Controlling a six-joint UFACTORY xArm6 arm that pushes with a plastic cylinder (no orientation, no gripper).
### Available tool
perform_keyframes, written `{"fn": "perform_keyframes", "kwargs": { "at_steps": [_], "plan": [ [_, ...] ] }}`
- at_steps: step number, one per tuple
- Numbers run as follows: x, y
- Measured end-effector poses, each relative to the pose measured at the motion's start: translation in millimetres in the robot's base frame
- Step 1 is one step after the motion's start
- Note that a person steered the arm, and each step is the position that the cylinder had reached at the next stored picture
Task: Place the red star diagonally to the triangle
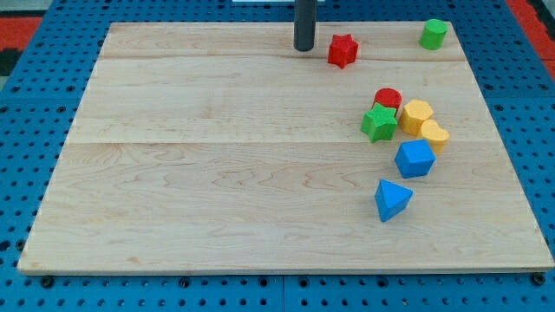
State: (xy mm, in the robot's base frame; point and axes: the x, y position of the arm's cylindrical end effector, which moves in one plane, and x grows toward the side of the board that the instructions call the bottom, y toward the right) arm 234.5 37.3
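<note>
Down near the view's top edge of the wooden board, my tip rests just to the left of the red star, close but apart, holding nothing since it is a bare rod. Well below, toward the view's right, the blue triangle lies under a blue cube, two yellow blocks, a green star and a red cylinder, while a green cylinder stands alone in the top right corner.
</note>
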Motion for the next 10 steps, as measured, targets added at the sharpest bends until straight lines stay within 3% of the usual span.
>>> {"fn": "perform_keyframes", "kwargs": {
  "at_steps": [1, 2, 3, 4, 6, 8, 10],
  "plan": [
    [-28.2, 14.3],
    [-11.6, 99.2],
    [16.2, 70.2],
    [13.8, 38.2],
    [120.4, 29.9],
    [88.5, 12.7],
    [89.9, -31.0]
  ]
}}
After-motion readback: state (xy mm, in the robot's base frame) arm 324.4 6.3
